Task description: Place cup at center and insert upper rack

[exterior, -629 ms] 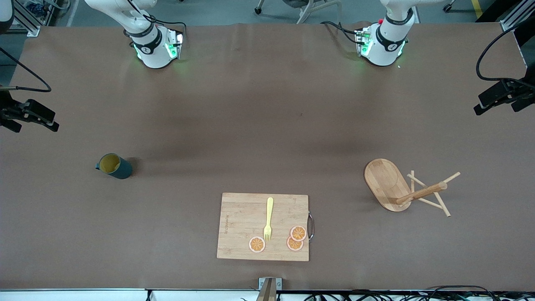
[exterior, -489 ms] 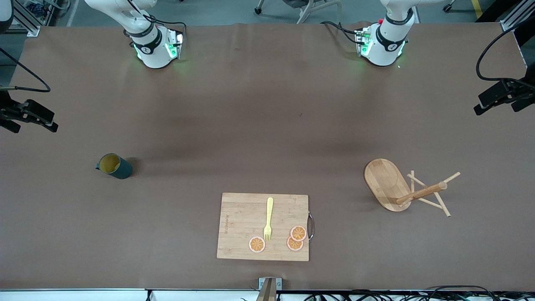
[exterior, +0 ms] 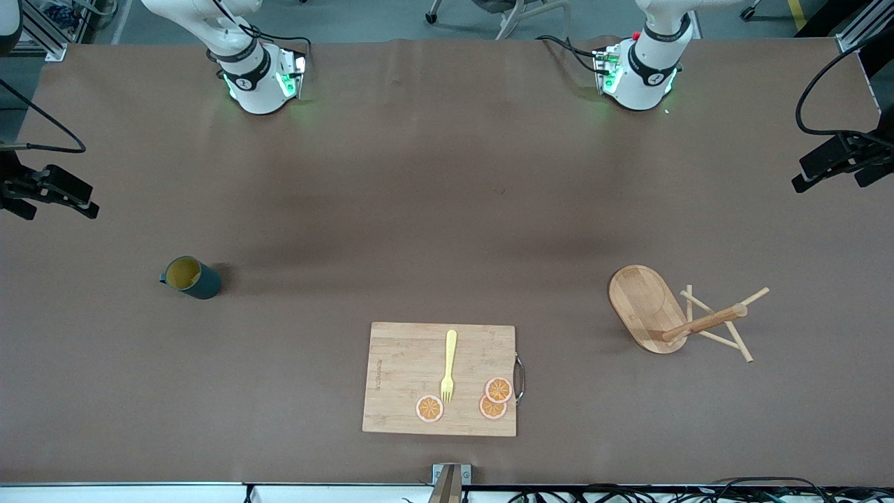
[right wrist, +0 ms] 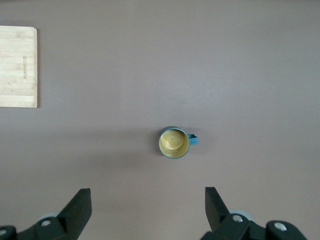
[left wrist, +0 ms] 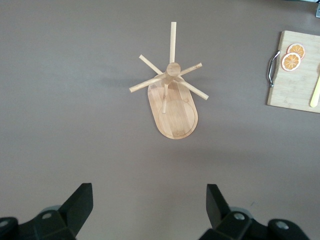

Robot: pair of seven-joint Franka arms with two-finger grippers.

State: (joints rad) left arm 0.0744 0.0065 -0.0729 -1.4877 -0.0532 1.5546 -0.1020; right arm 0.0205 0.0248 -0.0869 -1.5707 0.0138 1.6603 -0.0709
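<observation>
From the front view, the desk point(exterior: 447, 209) wears a matte brown cover, and the cup point(exterior: 191, 277), a small dark teal cylinder with a mustard-yellow inside, stands upright toward the right arm's end, its handle at nine o'clock. The upper rack point(exterior: 670, 314), light wood with an oval base, a thick round post and thin crossing pegs, stands upright toward the left arm's end, post pointing up. Between them and nearer the camera lies a rectangular bamboo cutting board point(exterior: 405, 377) with a metal handle, carrying a yellow fork point(exterior: 448, 367) and three orange slices point(exterior: 495, 398); a small mark on the board is too small to read. In the left wrist view, the left end effector point(left wrist: 147, 212) hangs released, dark fingers spread wide, well above the desk with the rack at twelve o'clock and well apart from it. In the right wrist view, the right end effector point(right wrist: 147, 212) is likewise released and high, the cup at twelve o'clock and well clear of it, rim round and smooth.
</observation>
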